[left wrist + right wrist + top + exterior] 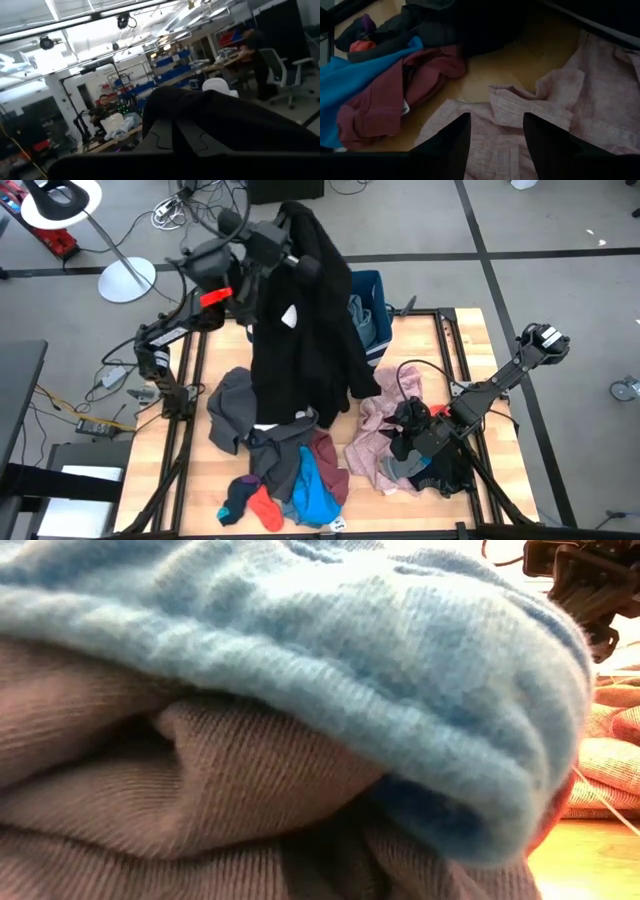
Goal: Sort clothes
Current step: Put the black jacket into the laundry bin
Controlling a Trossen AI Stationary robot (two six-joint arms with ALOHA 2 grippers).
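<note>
I have the left gripper (pixel 262 242) high at the far left of the table with a big black garment (pixel 305 320) hanging from it. The fingers are shut; I judge they are clamped on the fabric, since it hangs from there. Its hem drags across the pile (pixel 285 465) below, and I think that is the main risk: if I swing toward the blue bin (pixel 368 300), just beside it at the far edge, the trailing cloth may snag the dark grey piece (pixel 232 412) or the maroon one (pixel 328 458) and haul them along. The grip could also slip under that weight, as I cannot see how much cloth is pinched.

The right gripper (pixel 496 137) hovers low over the pink shirt (pixel 545 120) at the near right, fingers spread apart and holding nothing. A cable (pixel 408 368) loops over that shirt, and a careless grab might catch it.

The clothes look soft and crumpled: a bright blue piece (pixel 315 485) and an orange-red one (pixel 265 508) lie tangled at the near edge, and blue knit over grey ribbed cloth blocks the low view.
</note>
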